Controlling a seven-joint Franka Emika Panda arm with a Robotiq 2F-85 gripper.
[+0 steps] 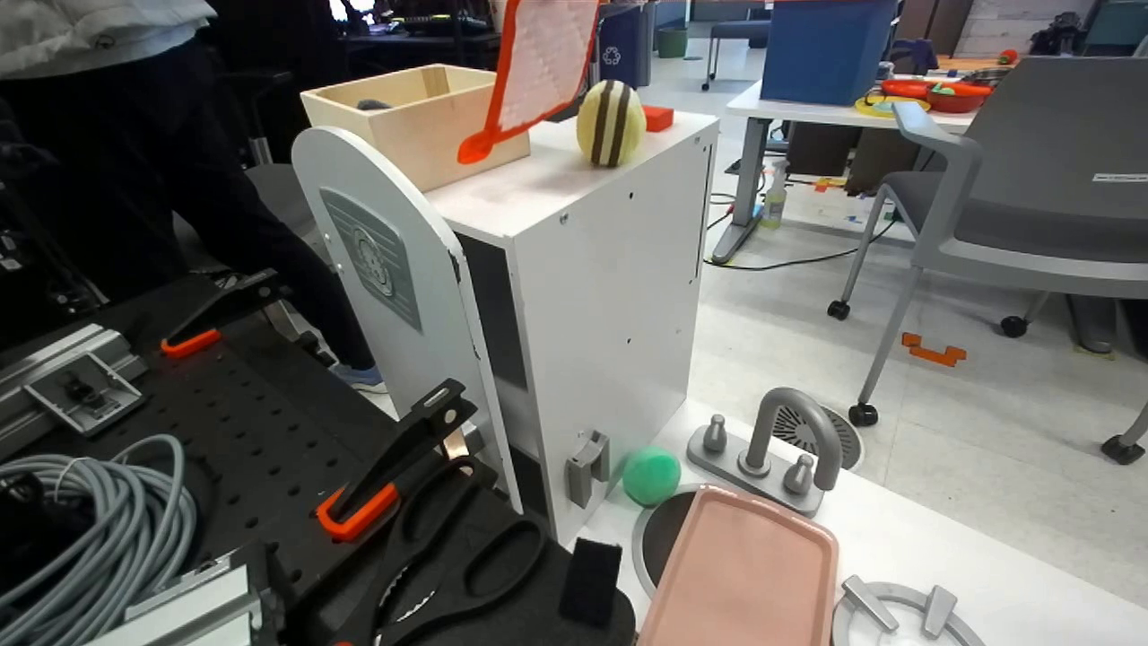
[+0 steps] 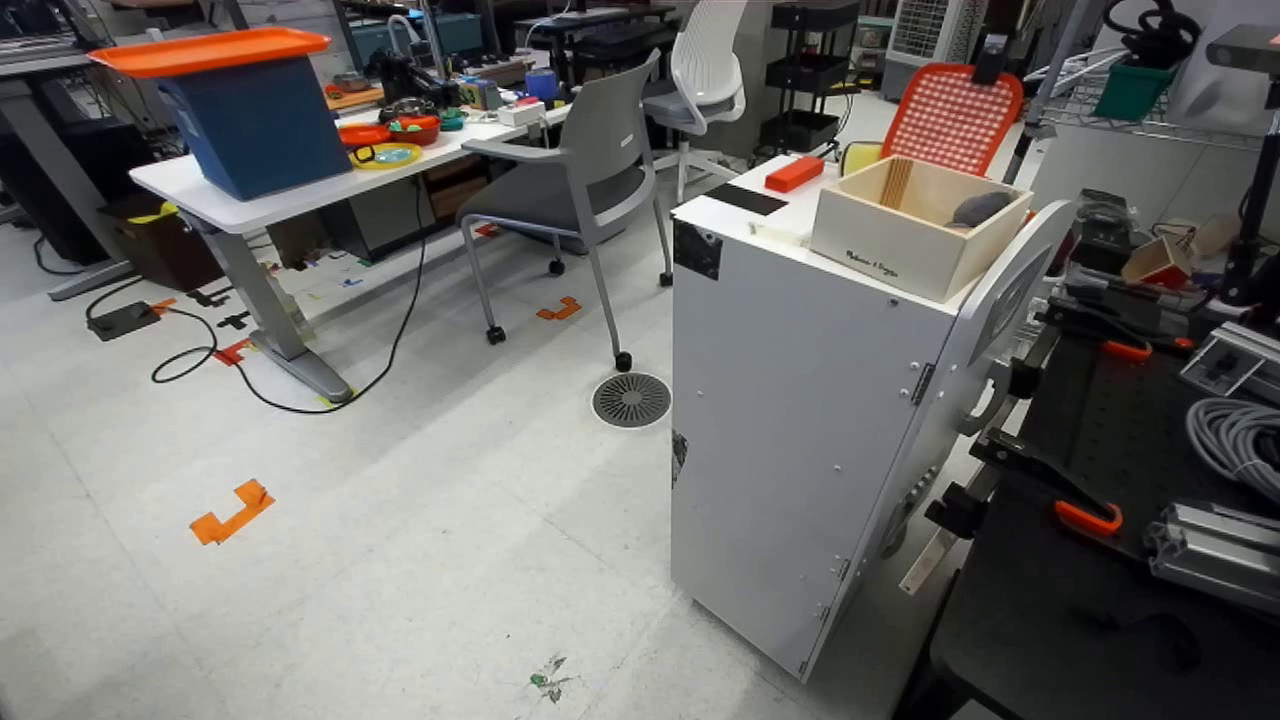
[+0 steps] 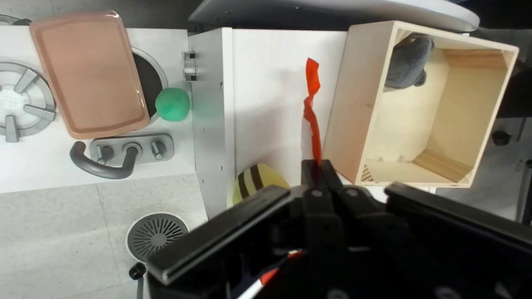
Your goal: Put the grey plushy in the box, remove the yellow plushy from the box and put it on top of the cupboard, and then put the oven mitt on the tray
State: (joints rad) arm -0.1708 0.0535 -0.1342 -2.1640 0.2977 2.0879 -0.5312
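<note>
The black gripper [image 3: 316, 167], fingers close together, pinched a flat, quilted fabric, orange-red oven mitt [image 1: 545, 72], which hung above the tall white cupboard [image 1: 619, 269], beside the light tan wooden box [image 3: 355, 108]. In the wrist view the pale pink rectangular tray [image 3: 90, 74] lay well left of the fingers, past the cupboard's side and lower, on the white counter [image 3: 45, 166]. There the tray's long axis ran roughly parallel with the mitt's visible edge, so the next move probably called for a sideways carry and lowering more than a turn.
</note>
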